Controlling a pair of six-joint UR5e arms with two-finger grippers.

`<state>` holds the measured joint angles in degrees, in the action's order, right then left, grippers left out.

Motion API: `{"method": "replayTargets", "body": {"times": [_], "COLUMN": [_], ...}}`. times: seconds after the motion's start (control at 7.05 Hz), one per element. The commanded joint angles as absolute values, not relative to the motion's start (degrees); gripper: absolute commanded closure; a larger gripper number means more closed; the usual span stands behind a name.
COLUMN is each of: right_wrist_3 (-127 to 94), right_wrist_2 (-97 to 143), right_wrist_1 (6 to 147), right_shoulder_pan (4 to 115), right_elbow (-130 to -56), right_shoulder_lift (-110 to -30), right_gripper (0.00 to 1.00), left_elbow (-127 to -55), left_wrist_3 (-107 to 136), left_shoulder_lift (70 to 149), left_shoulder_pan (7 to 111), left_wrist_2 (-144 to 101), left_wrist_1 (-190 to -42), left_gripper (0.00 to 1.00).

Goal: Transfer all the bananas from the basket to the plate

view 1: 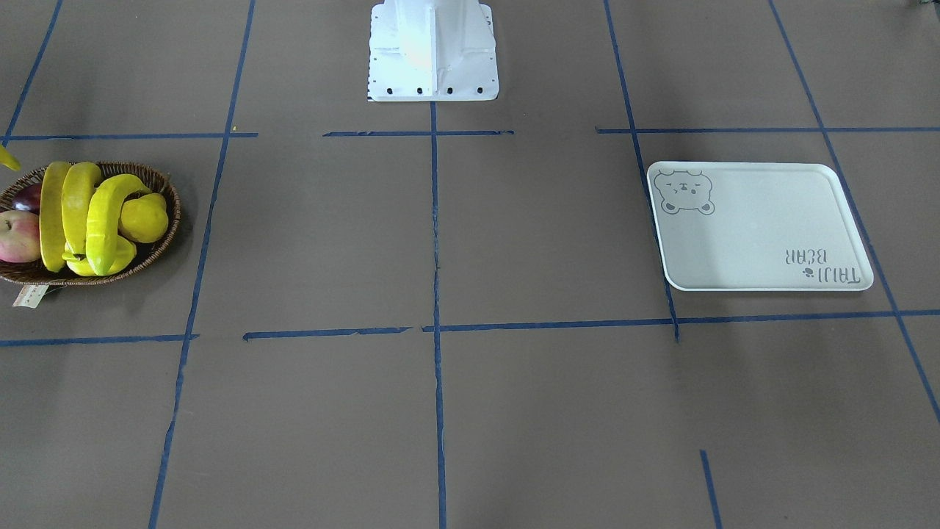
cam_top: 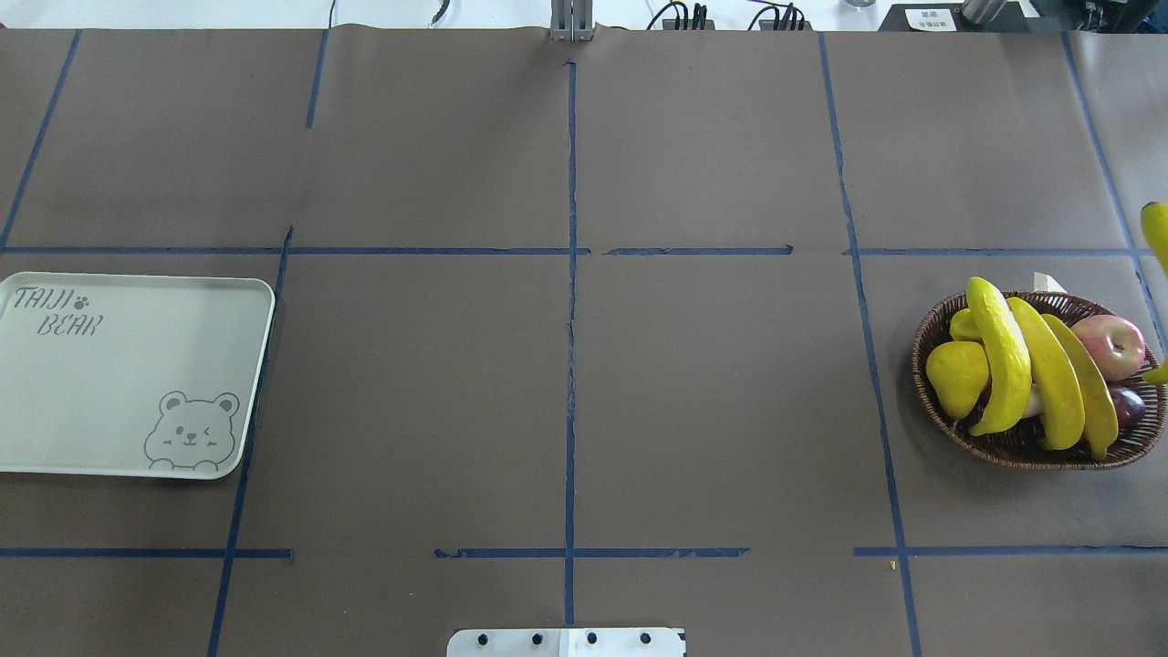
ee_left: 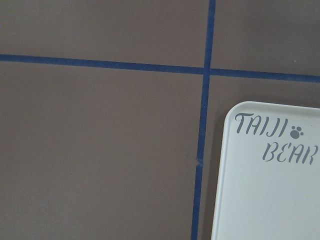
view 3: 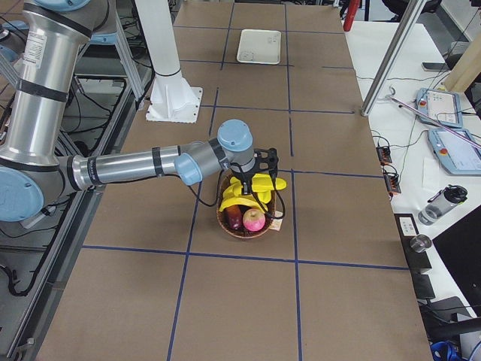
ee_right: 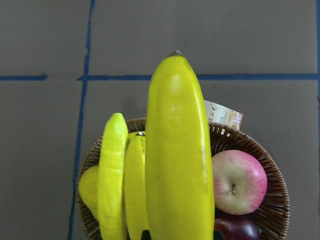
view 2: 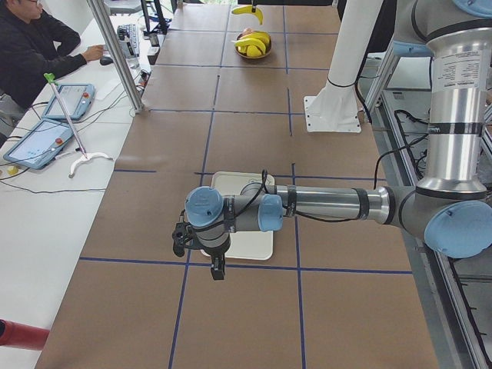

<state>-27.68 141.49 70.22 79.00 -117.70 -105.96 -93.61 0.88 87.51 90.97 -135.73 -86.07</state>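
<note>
Right pincer in the middle of the exterior right view, poised over the basket; jaws not shown plainly enough to tell wide from narrow; one banana hanging just beneath, filling the centre of the right wrist view and clear of the wicker, so a grip on it judged likely.

Step in hand, on that reading: carry across to the plate at far left of the overhead view, well apart from the basket at far right. To do it well:
- rise above the rim and the fruit below before moving sideways;
- travel smoothly, since a long curved fruit may pivot in a two-finger hold;
- lower close to the plate before letting go, lengthwise and toward one side, leaving room for the rest.

Three more bananas lying side by side across the basket; beside them a pear at left, an apple and a dark plum at right, none meant for the plate; paper tag on the far rim.

Left pincer at lower centre of the exterior left view, above the counter just beside the plate's corner; impossible to tell whether wide or narrow; possibly in the path of a set-down, or placed for a hand-over. Person seated at upper left of that view, away from both arms.
</note>
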Motion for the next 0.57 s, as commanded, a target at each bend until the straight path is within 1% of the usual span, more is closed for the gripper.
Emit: {"method": "replayTargets", "body": {"times": [0.0,0.14,0.28,0.43], "right_wrist_3": [-31.6,-39.6,-50.1,-58.8], "right_wrist_2": [143.0,142.9,142.0,138.1], "right_wrist_1": [73.3,75.8,76.3,75.5], "right_shoulder_pan": [78.5,73.1,66.1,60.4], "right_elbow": [-121.5,-120.9,-119.9,-118.1], "right_shoulder_lift": [-98.3,-90.2,-82.3,-76.2], "right_gripper": [1.0,0.99,0.99,0.99], "left_elbow": [-96.7,-98.9,-101.6,-102.3], "left_wrist_3": [1.0,2.4,10.9,21.6], "left_shoulder_lift": [87.6,88.2,88.8,90.7], "left_shoulder_pan": [90.9,89.6,84.3,79.5], "left_wrist_2": [-135.7,-135.8,-135.8,-135.8], "left_wrist_1": [-86.7,-88.1,-93.5,-99.0], "left_gripper": [0.0,0.0,0.0,0.0]}}
